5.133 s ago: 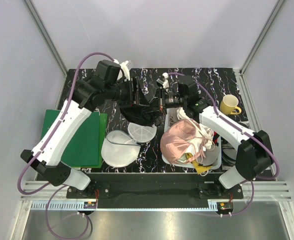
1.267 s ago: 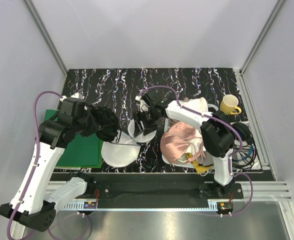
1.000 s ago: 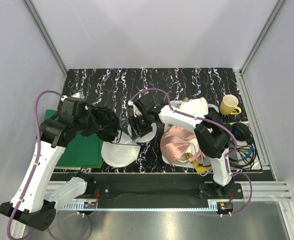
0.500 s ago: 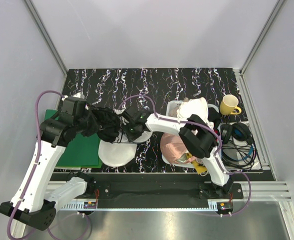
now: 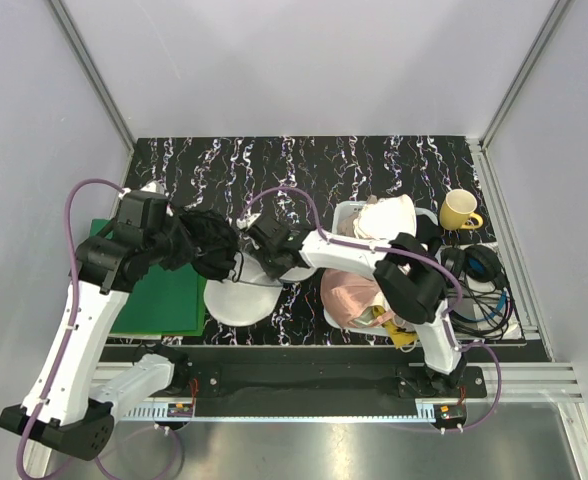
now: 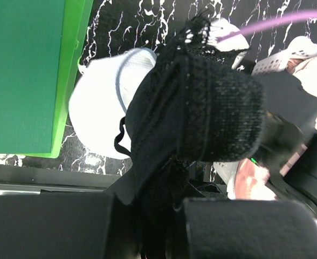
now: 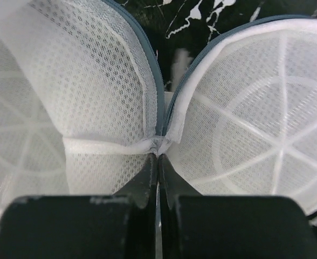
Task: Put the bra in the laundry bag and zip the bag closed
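The black bra (image 5: pixel 212 250) hangs bunched from my left gripper (image 5: pixel 192 246), just above the left rim of the laundry bag (image 5: pixel 236 305). In the left wrist view the bra (image 6: pixel 201 118) fills the middle and my left gripper (image 6: pixel 158 216) is shut on its lower fabric. The white mesh bag lies open in two halves, its ribbed lid (image 5: pixel 289 268) to the right. My right gripper (image 5: pixel 262 268) sits at the joint between the halves. In the right wrist view it (image 7: pixel 158 157) is shut on the bunched seam of the bag (image 7: pixel 67 81).
A green mat (image 5: pixel 159 290) lies left of the bag. A white basket (image 5: pixel 346 212) at the right holds a shiny pink garment (image 5: pixel 352 295) and a white cloth (image 5: pixel 386 215). A yellow mug (image 5: pixel 459 210) and black cables (image 5: pixel 479 285) are at the far right.
My right arm has come down onto the bag's joint and closed on its seam. My left gripper has moved left to the bag's left side, now holding the bra.
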